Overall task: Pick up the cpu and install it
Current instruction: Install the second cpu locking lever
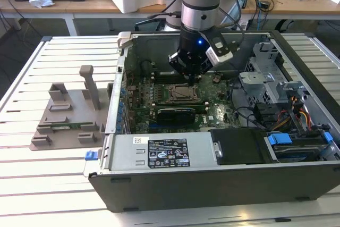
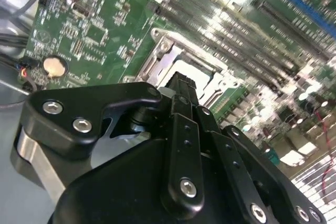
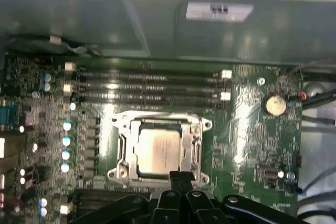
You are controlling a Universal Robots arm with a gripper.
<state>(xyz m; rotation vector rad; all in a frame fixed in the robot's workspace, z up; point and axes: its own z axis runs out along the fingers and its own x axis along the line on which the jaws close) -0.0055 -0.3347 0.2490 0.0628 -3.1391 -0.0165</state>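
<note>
Claw (image 1: 190, 76) is hovering inside the open computer case (image 1: 223, 179), just above the motherboard (image 1: 212, 111). The cpu (image 3: 159, 151) is sitting flat in the socket frame (image 3: 122, 150), silvery top facing up, in the first wrist view. Claw fingers (image 3: 181, 180) are pressed together with nothing between them, tips near the socket's edge, apart from the cpu. Grey fixture (image 1: 66, 116) is lying on the slatted bench (image 1: 48, 179), at the exterior view's left.

Bright daylight in exterior view; glare on memory slots (image 2: 247, 22) in second wrist view; first wrist view soft, hazy
</note>
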